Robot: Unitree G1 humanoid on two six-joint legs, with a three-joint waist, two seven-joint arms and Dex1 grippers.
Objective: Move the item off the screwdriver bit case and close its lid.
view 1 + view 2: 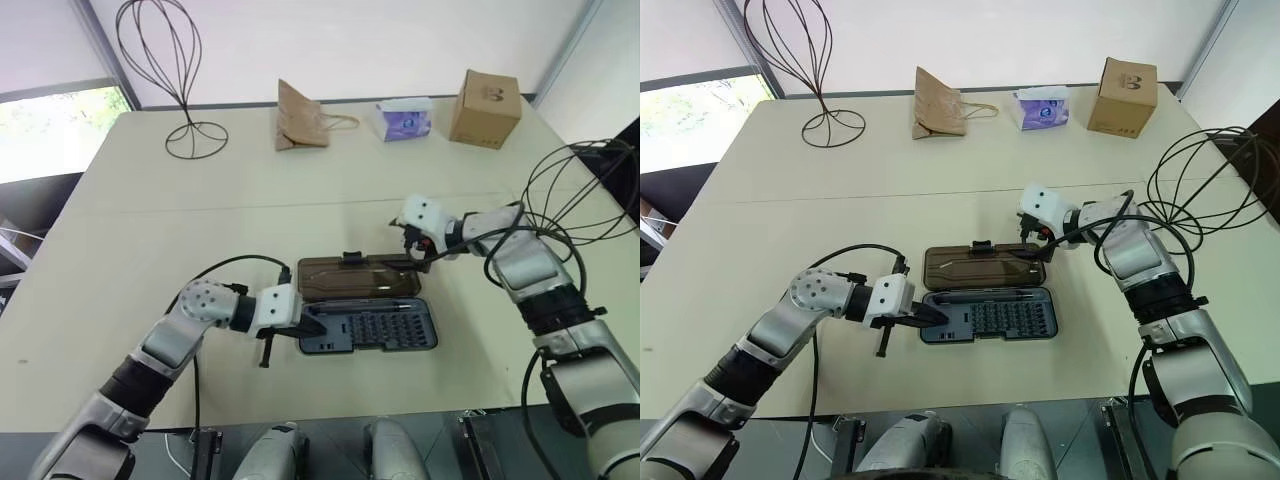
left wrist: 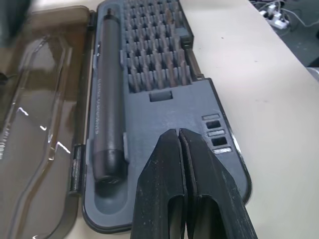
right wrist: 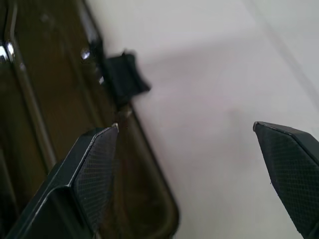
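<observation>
Nearest: left gripper (image 2: 180,189), jaws together, pinning screwdriver bit case (image 1: 368,328) | right gripper (image 3: 189,164), jaws apart, straddling lid (image 1: 355,274) edge by latch tab (image 3: 122,74) | advice: hook edge, swing over slowly.

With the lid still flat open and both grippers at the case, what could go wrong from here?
The open right gripper straddles the lid edge near the latch tab; one finger could slip off the thin panel. The shut left gripper rests over the case end and may block the closing lid.
</observation>
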